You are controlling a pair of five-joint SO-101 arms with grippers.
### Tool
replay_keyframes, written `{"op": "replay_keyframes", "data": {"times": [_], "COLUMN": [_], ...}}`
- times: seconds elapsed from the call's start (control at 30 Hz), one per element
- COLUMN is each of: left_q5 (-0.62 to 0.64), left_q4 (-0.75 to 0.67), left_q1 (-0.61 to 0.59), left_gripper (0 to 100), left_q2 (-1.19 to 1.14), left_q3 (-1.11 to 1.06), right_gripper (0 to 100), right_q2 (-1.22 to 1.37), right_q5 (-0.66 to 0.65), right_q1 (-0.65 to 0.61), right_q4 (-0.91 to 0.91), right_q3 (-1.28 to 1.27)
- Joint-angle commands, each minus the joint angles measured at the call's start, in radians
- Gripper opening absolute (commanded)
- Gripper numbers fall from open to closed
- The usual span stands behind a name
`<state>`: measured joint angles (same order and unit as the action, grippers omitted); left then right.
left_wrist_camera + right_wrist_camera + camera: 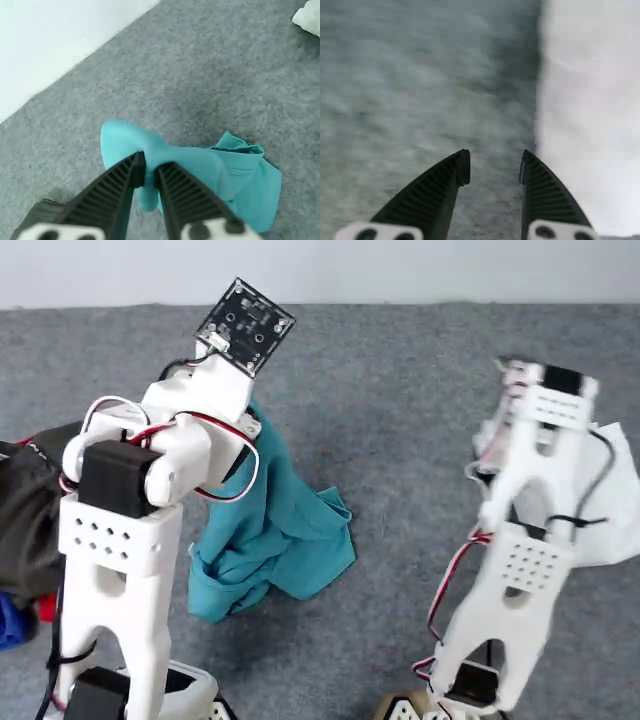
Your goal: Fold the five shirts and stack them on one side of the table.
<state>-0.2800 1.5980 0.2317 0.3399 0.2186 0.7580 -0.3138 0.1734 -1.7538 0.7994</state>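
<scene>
while aloft, teal shirt [280, 530] lengthwise vertical

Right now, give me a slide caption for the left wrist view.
Left gripper pinches a crumpled teal fabric shirt over the grey carpeted table.

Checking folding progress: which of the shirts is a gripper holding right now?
The teal shirt: the left gripper is shut on it, and it hangs from there. The white shirt and the dark pile lie ungripped.
</scene>
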Motion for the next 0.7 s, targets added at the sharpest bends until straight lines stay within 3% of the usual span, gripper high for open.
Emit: {"op": "replay_keyframes", "data": {"times": [0.0, 0.33, 0.5, 0.67], "left_q5": [-0.012, -0.006, -0.006, -0.005], "left_q4": [-0.015, -0.015, -0.101, -0.144], "left_q1": [-0.054, -0.203, -0.198, -0.026], "left_gripper": [1, 1, 1, 7], "left_q2": [0.009, 0.009, 0.009, 0.008], "left_q3": [0.002, -0.048, -0.197, -0.321], "right_gripper": [18.3, 18.3, 18.3, 18.3], "right_q2": [-0.143, -0.409, -0.530, -0.610], "right_q5": [-0.014, -0.014, -0.012, -0.012], "right_q1": [-0.151, -0.544, -0.549, -0.506], "right_q4": [-0.042, -0.042, -0.041, -0.041], "right_q3": [0.005, -0.063, -0.137, -0.201]}}
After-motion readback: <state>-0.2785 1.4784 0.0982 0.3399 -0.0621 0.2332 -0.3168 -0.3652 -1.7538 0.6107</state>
